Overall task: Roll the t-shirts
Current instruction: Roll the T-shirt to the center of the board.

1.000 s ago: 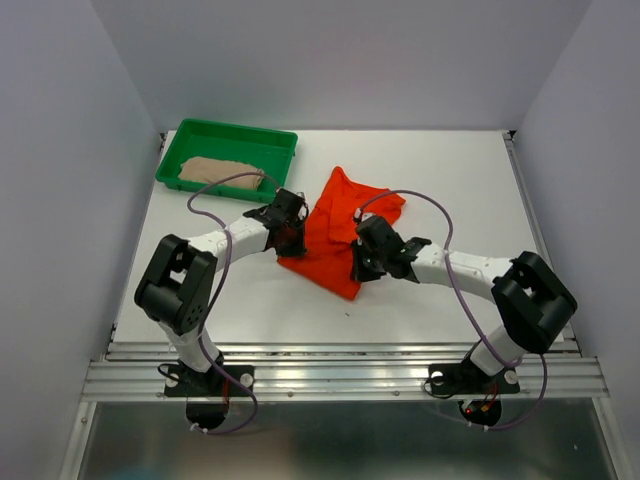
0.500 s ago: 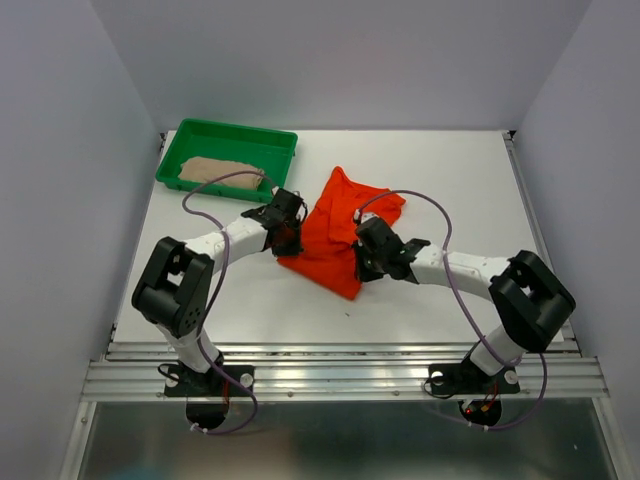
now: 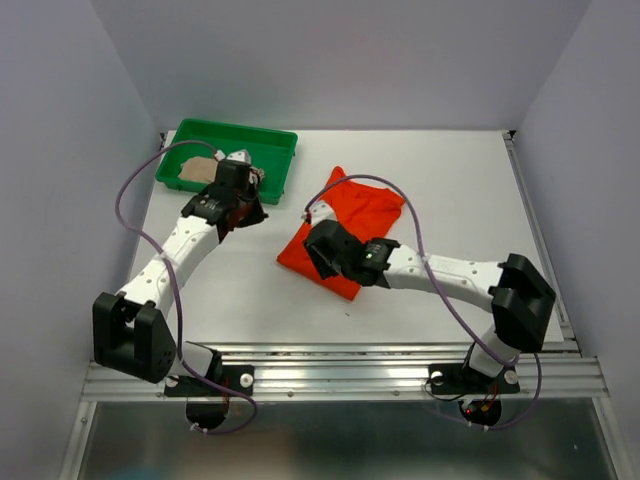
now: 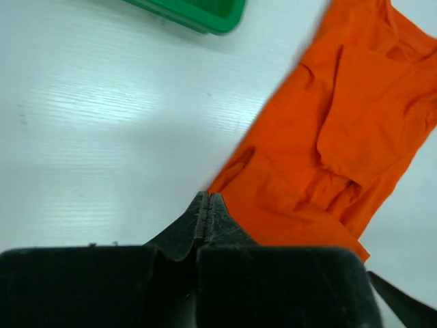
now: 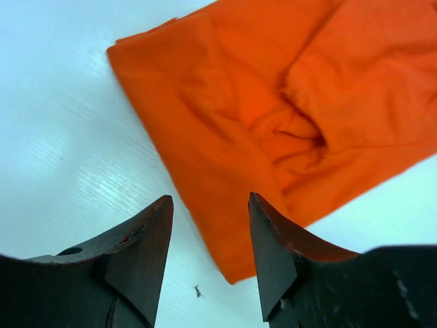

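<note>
The orange-red t-shirt [image 3: 352, 215] lies crumpled and partly folded on the white table, and shows in both wrist views [image 4: 341, 130] [image 5: 273, 96]. My right gripper [image 3: 322, 250] hovers open over its lower left part. Nothing is held between its jaws [image 5: 210, 201], and the shirt's near edge lies below them. My left gripper [image 3: 248, 208] is shut on nothing [image 4: 207, 199], left of the shirt and beside the green tray. The beige-tan t-shirt [image 3: 197, 170] lies in that tray, partly hidden by the left arm.
The green tray [image 3: 270, 140] stands at the back left; one corner of it [image 4: 212, 17] shows in the left wrist view. A small dark speck [image 5: 197, 292] lies on the table near the shirt's front corner. Grey walls enclose the table.
My left arm has swung away from the orange shirt's left edge toward the tray, still shut. My right gripper has opened, let go of the shirt and shifted left over it.
</note>
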Controlling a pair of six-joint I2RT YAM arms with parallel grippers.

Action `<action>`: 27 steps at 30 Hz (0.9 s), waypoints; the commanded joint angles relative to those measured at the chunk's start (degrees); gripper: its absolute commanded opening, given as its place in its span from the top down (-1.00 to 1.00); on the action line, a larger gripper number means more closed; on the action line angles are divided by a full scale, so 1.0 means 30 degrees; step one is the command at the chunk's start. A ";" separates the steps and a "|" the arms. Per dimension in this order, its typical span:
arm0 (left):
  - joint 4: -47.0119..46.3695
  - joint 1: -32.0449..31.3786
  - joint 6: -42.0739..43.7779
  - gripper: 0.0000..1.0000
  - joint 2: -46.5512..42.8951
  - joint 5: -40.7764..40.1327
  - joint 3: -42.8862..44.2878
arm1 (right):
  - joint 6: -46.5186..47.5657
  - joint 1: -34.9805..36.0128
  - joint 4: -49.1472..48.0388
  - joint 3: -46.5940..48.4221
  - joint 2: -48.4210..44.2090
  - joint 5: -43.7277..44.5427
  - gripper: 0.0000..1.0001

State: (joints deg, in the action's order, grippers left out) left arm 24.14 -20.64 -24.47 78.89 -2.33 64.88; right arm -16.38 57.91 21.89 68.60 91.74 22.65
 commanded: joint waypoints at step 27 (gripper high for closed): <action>0.0567 0.2897 0.0305 1.00 -0.3270 0.0307 -0.1852 | 0.4875 0.3812 -0.3280 0.0457 0.8208 0.7827 -0.28</action>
State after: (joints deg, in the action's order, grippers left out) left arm 27.20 -12.25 -24.05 70.74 -1.72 60.34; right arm -1.69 69.08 15.97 72.42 114.08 43.51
